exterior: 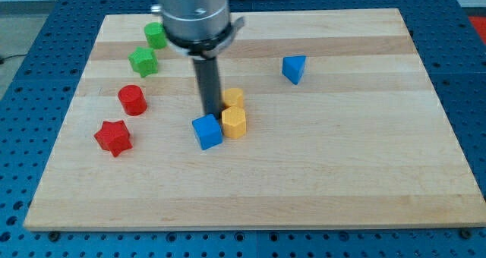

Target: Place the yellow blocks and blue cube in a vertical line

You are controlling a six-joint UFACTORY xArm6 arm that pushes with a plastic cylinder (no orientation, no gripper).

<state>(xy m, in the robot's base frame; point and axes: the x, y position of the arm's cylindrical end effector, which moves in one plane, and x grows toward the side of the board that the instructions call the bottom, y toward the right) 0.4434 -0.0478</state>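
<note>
A blue cube [207, 131] sits near the board's middle. A yellow hexagonal block [235, 123] touches its right side. A second yellow block [234, 99] sits just above that one, partly hidden by the rod. My tip [210, 114] is at the blue cube's top edge, just left of the yellow blocks. The three blocks form a tight cluster.
A blue triangular block [294, 68] lies to the upper right. A green star [143, 61] and a green block [156, 36] are at the upper left. A red cylinder [132, 99] and a red star [113, 137] are at the left. The wooden board [342, 174] rests on a blue pegboard table.
</note>
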